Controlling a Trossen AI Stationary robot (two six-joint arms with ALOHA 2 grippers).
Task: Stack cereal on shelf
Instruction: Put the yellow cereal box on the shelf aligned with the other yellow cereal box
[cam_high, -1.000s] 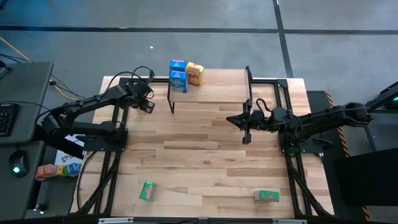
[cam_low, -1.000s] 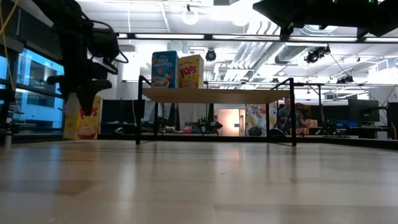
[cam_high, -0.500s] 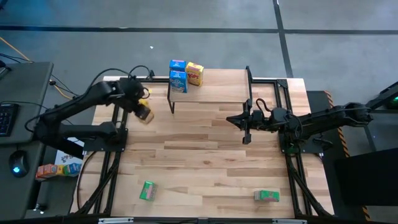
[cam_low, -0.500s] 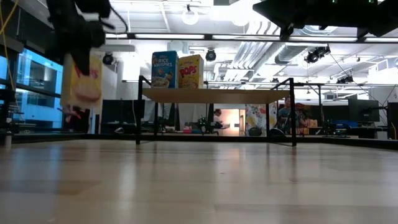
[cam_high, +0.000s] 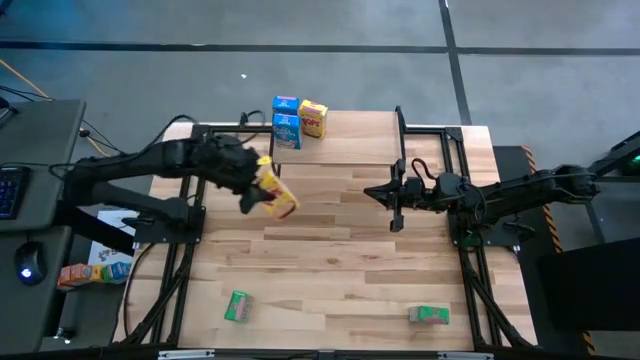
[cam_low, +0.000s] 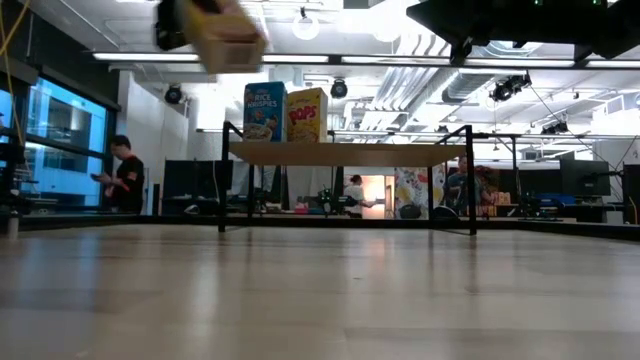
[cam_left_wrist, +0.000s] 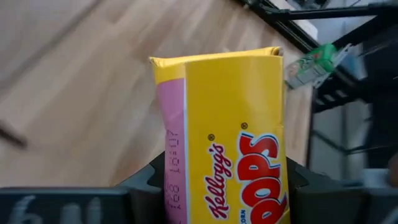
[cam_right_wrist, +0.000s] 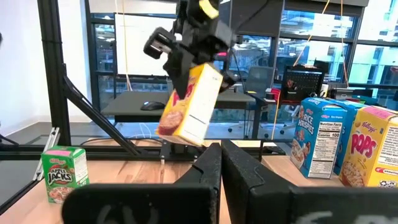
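Observation:
My left gripper (cam_high: 254, 181) is shut on a yellow Pops cereal box (cam_high: 277, 194), held high above the table in front of the shelf's left end; the box also shows in the low view (cam_low: 228, 36). The shelf (cam_high: 345, 145) has a light wood top on black legs. Two blue boxes (cam_high: 286, 130) and a yellow box (cam_high: 313, 118) stand at its left end. Two green boxes (cam_high: 237, 306) (cam_high: 428, 315) lie near the table's near edge. My right gripper (cam_high: 393, 197) is shut and empty, level by the shelf's right legs. My left gripper pinches the yellow box near its upper end (cam_right_wrist: 202, 70) between its two fingers (cam_left_wrist: 144, 182), one on either side. The fingers come from above, slanting from the table's left. The box hangs tilted below them (cam_right_wrist: 188, 106), lifted clear of the table.
The shelf's top right of the standing boxes (cam_high: 360, 140) is bare wood. The bare tabletop (cam_high: 330, 250) lies between the arms. A green Apple Jacks box shows in the right wrist view (cam_right_wrist: 64, 173). People stand in the room beyond the table (cam_low: 124, 175).
My left gripper has lifted the yellow box from the table at the left of the shelf. It has gone up and toward the table's right, and the box has tipped from upright to tilted.

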